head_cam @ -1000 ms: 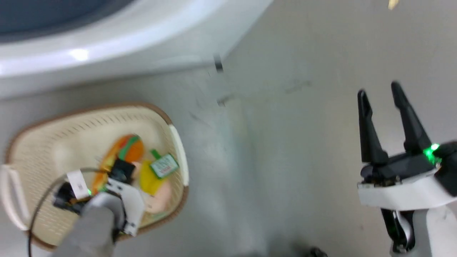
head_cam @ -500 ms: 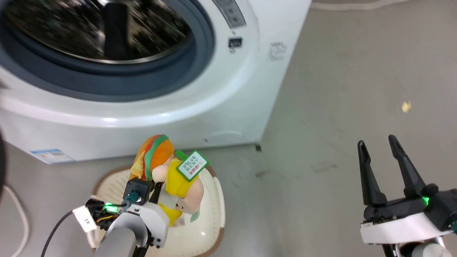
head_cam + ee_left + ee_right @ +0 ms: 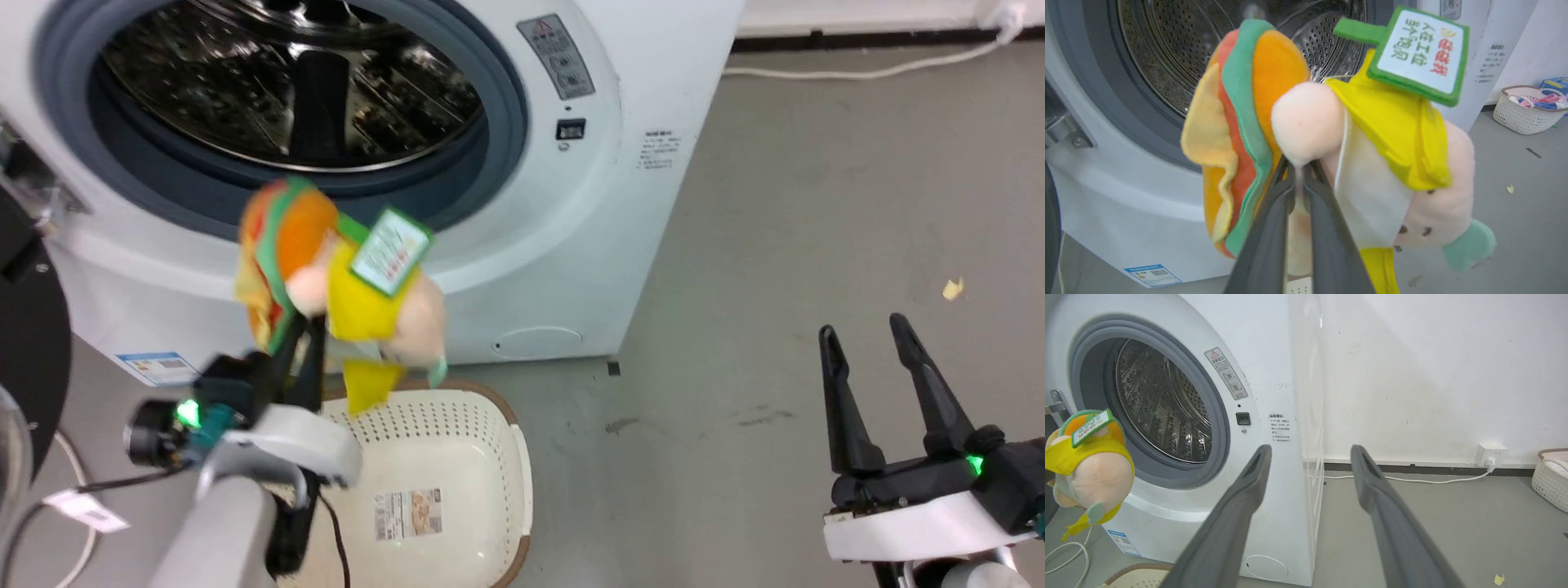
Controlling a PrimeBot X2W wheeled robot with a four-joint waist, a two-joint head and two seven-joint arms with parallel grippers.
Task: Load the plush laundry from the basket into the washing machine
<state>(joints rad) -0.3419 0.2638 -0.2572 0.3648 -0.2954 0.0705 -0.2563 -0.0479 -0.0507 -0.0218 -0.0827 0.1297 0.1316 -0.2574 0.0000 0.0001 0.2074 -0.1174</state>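
The left claw, its dark fingers pressed together, pinches the plush laundry, a soft bundle of orange hot-dog shape striped green and red, pale pink lumps, a yellow piece and a green-edged tag. It hangs above the oval cream perforated plastic basket, just before the large white washing machine. The lift out looks done; placing it in the shiny perforated steel drum is left. The right claw hangs spread, well apart
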